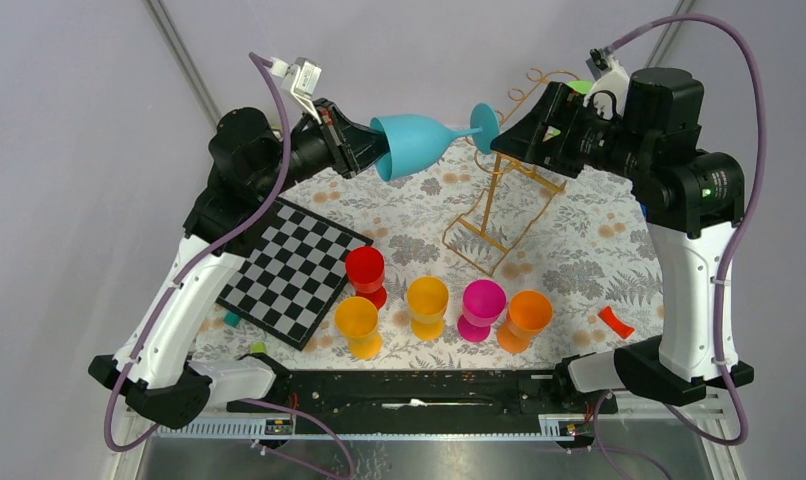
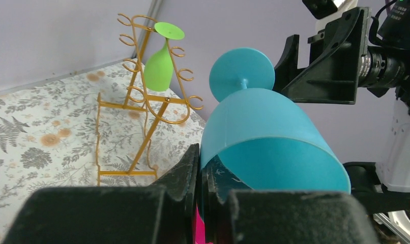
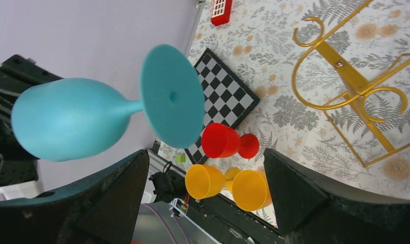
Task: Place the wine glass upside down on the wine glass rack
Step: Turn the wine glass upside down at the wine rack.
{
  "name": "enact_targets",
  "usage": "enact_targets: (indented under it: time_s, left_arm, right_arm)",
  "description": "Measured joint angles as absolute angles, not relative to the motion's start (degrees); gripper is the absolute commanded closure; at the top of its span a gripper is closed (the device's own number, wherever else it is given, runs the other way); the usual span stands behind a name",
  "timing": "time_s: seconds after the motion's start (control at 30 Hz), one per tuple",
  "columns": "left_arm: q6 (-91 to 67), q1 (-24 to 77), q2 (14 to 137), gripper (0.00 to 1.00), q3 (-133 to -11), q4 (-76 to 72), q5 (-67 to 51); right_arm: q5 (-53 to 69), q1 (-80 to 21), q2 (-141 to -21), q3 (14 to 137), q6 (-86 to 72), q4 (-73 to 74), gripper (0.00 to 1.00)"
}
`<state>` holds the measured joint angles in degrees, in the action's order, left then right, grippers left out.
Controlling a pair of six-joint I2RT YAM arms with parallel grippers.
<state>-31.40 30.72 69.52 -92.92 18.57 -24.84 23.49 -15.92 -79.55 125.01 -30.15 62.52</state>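
Wine glass lies sideways, rim pinched by left gripper; right gripper gapes, apparently clear of it.

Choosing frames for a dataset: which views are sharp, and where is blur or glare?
Top view: evenly lit, sharp, faint shadows on the tablecloth, no glare. Left wrist view: the left end effector's fingers blur darkly at the bottom; blue glass and gold rack crisp. Right wrist view: the right end effector's fingers dark and soft; blue glass sharp.

Most of green glass behind right arm, wine glass rack cut by frame edge
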Motion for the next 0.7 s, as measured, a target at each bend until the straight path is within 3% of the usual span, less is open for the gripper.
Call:
enact_targets:
  time_s: [0.2,0.4,0.7]
  left_arm:
    - [-33.5,30.7,69.5,1.00,-91.4,18.0,-26.9]
    - [-35.5,30.7,69.5,1.00,-90.9,17.8,-28.8]
    - [-37.6,30.7,69.5,1.00,-88.9,16.8,-29.9]
  right_arm:
    - [23.0,-19.5,-82.8,130.4,-30.3,63.6,0.24]
    - [23.1,-20.9,-86.8,134.4,-29.9,65.0,0.56]
    - [23.0,-21.5,-88.1,135.7,-28.7,67.2,0.85]
